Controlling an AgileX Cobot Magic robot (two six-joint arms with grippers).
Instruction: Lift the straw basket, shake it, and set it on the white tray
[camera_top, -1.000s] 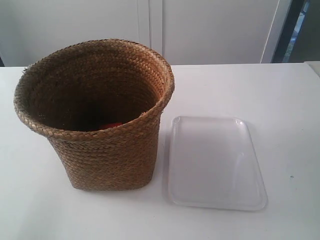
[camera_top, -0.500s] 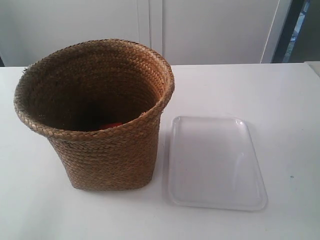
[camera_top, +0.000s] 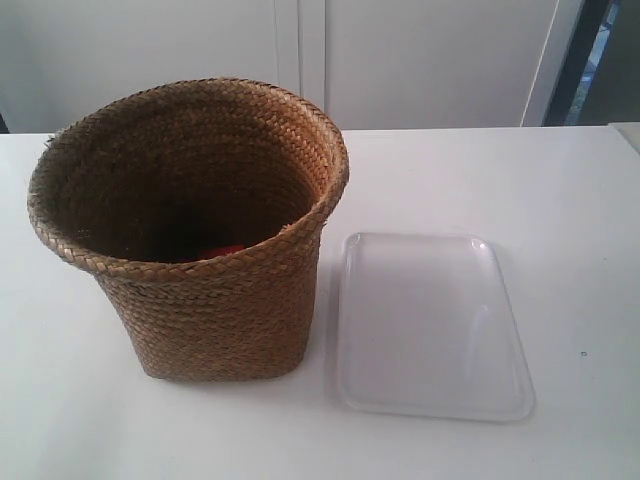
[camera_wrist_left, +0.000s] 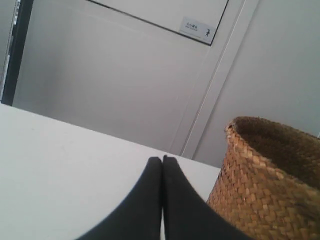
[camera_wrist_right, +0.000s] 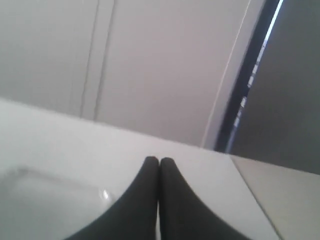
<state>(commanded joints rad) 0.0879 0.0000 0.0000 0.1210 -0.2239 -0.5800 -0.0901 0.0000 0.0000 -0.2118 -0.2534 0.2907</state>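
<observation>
The straw basket (camera_top: 205, 260) stands upright on the white table, left of centre in the exterior view, with something red showing low inside it (camera_top: 222, 250). The white tray (camera_top: 430, 325) lies flat just to its right, with a narrow gap between them. Neither arm appears in the exterior view. In the left wrist view my left gripper (camera_wrist_left: 162, 159) is shut with nothing in it, low over the table, and the straw basket (camera_wrist_left: 265, 180) rises close beside it. My right gripper (camera_wrist_right: 159, 160) is shut and empty too, with the white tray (camera_wrist_right: 45, 200) just off to one side.
White cabinet doors (camera_top: 300, 60) stand behind the table's far edge. A dark gap with a bright strip (camera_top: 590, 60) shows at the back right. Bare table top (camera_top: 520, 180) lies beyond the tray.
</observation>
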